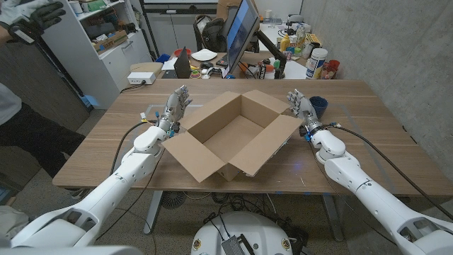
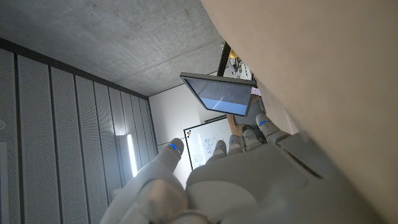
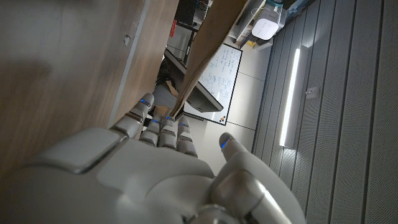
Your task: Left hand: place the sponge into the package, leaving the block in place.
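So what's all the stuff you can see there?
box: one, brown cardboard, flaps open, middle of the table, nothing seen inside
table: one, brown wood, under the box
cup: one, dark blue, on the table behind the right robot hand
monitor: one, dark with a blue screen, behind the table
cabinet: one, white, back left
clutter: many bottles and jars, mixed colours, back right desk
person: one, dark clothes, at the left edge
left robot hand: one, white, fingers apart, beside the box's left flap
right robot hand: one, white, fingers apart, beside the box's right flap
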{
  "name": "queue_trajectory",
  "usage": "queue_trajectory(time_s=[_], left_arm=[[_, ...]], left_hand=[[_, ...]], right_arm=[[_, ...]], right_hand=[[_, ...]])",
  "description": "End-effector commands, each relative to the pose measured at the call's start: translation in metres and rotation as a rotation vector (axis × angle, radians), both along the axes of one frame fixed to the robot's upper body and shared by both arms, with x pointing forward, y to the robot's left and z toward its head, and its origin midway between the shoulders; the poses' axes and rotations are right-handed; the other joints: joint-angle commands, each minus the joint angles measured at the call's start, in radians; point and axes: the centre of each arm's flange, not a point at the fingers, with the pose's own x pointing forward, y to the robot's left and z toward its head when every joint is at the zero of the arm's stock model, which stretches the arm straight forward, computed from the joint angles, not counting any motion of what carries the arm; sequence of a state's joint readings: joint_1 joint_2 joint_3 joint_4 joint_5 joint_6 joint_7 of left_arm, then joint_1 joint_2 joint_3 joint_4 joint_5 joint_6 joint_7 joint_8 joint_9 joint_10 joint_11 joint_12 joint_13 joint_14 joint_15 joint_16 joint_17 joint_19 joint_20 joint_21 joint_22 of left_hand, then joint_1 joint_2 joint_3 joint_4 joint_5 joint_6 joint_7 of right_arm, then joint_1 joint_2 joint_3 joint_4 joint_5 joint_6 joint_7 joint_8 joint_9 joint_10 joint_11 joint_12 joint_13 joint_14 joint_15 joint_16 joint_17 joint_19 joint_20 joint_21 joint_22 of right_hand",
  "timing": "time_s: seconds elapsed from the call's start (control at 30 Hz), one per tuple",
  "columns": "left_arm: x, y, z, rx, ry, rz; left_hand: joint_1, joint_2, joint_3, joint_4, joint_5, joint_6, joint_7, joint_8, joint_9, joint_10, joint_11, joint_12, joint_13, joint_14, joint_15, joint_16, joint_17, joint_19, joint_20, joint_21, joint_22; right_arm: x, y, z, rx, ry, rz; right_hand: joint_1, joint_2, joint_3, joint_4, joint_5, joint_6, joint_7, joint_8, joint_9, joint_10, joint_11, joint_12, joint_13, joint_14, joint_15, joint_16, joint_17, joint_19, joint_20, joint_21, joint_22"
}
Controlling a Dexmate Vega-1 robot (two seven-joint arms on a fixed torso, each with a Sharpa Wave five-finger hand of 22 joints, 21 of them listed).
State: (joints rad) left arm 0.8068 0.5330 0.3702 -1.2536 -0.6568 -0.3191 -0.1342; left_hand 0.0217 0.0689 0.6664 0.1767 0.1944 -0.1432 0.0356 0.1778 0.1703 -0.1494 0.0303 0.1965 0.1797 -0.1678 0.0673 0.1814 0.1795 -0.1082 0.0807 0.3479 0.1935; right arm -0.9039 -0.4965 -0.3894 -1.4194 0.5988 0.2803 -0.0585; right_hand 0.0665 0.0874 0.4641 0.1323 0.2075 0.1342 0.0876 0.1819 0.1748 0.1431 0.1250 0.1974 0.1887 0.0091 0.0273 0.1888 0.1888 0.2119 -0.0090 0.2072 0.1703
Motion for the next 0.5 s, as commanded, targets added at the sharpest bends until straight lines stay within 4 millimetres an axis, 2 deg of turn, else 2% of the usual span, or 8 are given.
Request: queue_trajectory(time_s=[0.03,0.2,0.23,0.27,0.33,0.4,0.5], left_arm=[[0.004,0.02,0.017,0.074,-0.027,-0.008],[0.001,0.027,0.021,0.076,-0.044,0.058],[-0.003,0.029,0.024,0.096,-0.06,0.089],[-0.005,0.03,0.026,0.104,-0.066,0.097],[-0.01,0.032,0.027,0.116,-0.073,0.117],[-0.017,0.034,0.032,0.151,-0.088,0.146],[-0.025,0.036,0.038,0.186,-0.101,0.162]], left_hand=[[0.002,0.101,0.007,0.0,0.005,-0.008,0.002,0.005,0.005,-0.01,-0.001,0.004,0.005,-0.025,0.001,0.007,0.003,-0.006,0.001,0.005,0.002],[0.002,0.101,0.007,0.0,0.005,-0.008,0.0,0.005,0.005,-0.01,-0.001,0.004,0.005,-0.024,0.001,0.007,0.003,-0.007,0.008,0.004,0.002],[0.002,0.099,0.006,0.0,0.005,-0.005,-0.004,0.006,0.005,-0.009,0.002,0.005,0.005,-0.021,0.008,0.008,0.003,-0.008,0.031,0.003,0.002],[0.001,0.096,0.005,-0.001,0.003,-0.004,-0.013,0.006,0.005,-0.009,0.001,0.005,0.005,-0.015,0.032,0.01,0.003,-0.016,0.057,-0.002,0.002],[0.001,0.091,0.003,-0.003,0.001,-0.001,-0.023,0.006,0.005,-0.006,-0.002,0.006,0.005,-0.008,0.051,0.011,0.003,-0.016,0.085,-0.003,0.003],[0.004,0.085,0.002,-0.008,0.0,0.003,-0.03,0.008,0.005,-0.005,-0.002,0.006,0.005,-0.002,0.059,0.012,0.003,-0.015,0.1,-0.003,0.004],[0.006,0.081,0.001,-0.012,-0.001,0.007,-0.037,0.009,0.005,0.0,0.001,0.008,0.005,0.005,0.066,0.013,0.002,-0.014,0.109,-0.003,0.004]], right_arm=[[-0.012,0.016,0.003,0.004,-0.005,-0.062],[0.004,0.01,0.01,0.005,-0.009,-0.036],[0.009,0.008,0.014,0.003,-0.01,-0.032],[0.012,0.006,0.016,-0.006,-0.012,-0.033],[0.016,0.004,0.019,0.004,-0.01,-0.02],[0.017,0.001,0.023,-0.007,-0.016,-0.029],[0.021,-0.003,0.025,-0.001,-0.015,-0.023]], right_hand=[[-0.002,0.033,0.007,-0.001,0.007,0.009,-0.003,0.007,0.006,0.007,-0.005,0.004,0.003,0.001,0.007,0.004,0.002,0.007,0.0,0.006,0.003],[-0.001,0.033,0.007,-0.001,0.007,0.009,-0.002,0.007,0.006,0.008,-0.002,0.005,0.003,0.001,0.007,0.004,0.002,0.007,0.0,0.005,0.003],[-0.001,0.033,0.007,-0.001,0.007,0.01,-0.002,0.007,0.006,0.008,-0.002,0.005,0.003,0.002,0.007,0.005,0.002,0.007,0.0,0.005,0.003],[-0.001,0.033,0.007,-0.001,0.007,0.009,-0.002,0.007,0.006,0.008,-0.002,0.005,0.003,0.002,0.007,0.005,0.002,0.007,0.0,0.005,0.003],[-0.001,0.033,0.007,-0.001,0.007,0.01,-0.002,0.007,0.006,0.008,-0.002,0.005,0.003,0.002,0.007,0.005,0.002,0.007,0.0,0.005,0.003],[-0.002,0.033,0.007,-0.001,0.007,0.011,-0.002,0.007,0.006,0.01,-0.001,0.005,0.003,0.002,0.007,0.005,0.002,0.007,0.0,0.004,0.003],[-0.002,0.032,0.006,-0.001,0.006,0.013,-0.002,0.008,0.006,0.011,-0.001,0.005,0.003,0.002,0.007,0.005,0.002,0.007,0.003,0.004,0.003]])
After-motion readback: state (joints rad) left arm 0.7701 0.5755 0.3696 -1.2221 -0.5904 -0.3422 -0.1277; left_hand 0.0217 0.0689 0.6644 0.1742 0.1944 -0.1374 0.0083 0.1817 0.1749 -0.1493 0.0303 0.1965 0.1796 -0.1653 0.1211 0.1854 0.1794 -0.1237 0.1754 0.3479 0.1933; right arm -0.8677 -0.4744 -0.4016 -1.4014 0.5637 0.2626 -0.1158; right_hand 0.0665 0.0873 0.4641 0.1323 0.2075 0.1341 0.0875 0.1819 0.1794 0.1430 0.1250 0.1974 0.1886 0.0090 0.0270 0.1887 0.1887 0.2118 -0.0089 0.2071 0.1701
